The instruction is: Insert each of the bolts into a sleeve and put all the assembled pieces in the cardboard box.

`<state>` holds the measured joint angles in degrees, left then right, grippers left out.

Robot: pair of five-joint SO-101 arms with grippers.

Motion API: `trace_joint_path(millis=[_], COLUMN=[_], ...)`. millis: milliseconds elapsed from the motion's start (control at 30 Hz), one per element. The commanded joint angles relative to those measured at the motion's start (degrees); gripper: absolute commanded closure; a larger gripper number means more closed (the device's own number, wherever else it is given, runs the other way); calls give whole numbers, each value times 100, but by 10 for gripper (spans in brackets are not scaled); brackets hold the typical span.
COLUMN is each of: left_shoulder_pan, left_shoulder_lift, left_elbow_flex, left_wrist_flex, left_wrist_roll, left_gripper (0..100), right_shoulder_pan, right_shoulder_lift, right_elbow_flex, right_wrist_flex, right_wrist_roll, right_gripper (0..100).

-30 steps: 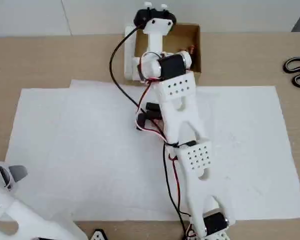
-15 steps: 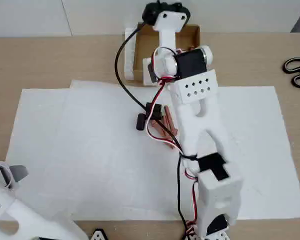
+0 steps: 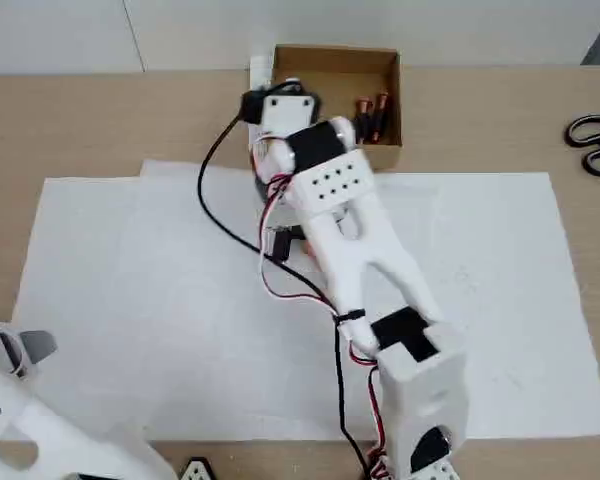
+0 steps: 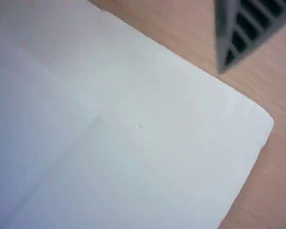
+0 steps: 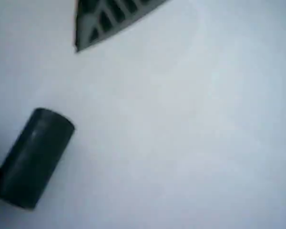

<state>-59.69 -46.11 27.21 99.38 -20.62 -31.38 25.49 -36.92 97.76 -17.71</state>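
Paper sheet (image 3: 130, 300), white, lay spread over the wooden table (image 3: 80, 120), with the cardboard box (image 3: 330, 60) open-topped at its far edge. Inside the box, copper-coloured pieces (image 3: 372, 115) lay together against the right wall. Noted the right arm (image 3: 360, 250) stretched from the near edge of the table across the paper toward the box, its wrist just short of the box's front-left corner, a black cable (image 3: 215, 190) looping off to one side. Its right gripper (image 5: 112, 21) hung low over the paper; whether the claw was apart or together, could not tell. One dark sleeve (image 5: 34, 157) lay on its side on the paper close under that wrist, apart from the claw. At the near left corner sat the left arm (image 3: 20, 420), the left gripper (image 4: 243, 31) above the spot where the sheet's corner met bare wood; claw state there could not be told either. Off the paper, scissors (image 3: 595, 140) lay on the table at the far right.
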Motion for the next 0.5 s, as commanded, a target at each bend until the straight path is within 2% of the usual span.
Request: trace_joint_path(millis=[0, 167, 467], left_shoulder_pan=[53, 53, 53], left_shoulder_lift=[-88, -88, -88], left_elbow_flex=[-13, -13, -4], left_wrist_flex=[105, 105, 105], left_wrist_roll=[35, 35, 35], left_gripper=[685, 685, 685], right_shoulder_pan=[-92, -92, -207], right_shoulder_lift=[154, 532, 1086], right_elbow_flex=[-26, -26, -26], right_wrist_flex=[-391, -840, -1341], right_wrist_roll=[-818, -2171, -2418], right_gripper=[731, 731, 732])
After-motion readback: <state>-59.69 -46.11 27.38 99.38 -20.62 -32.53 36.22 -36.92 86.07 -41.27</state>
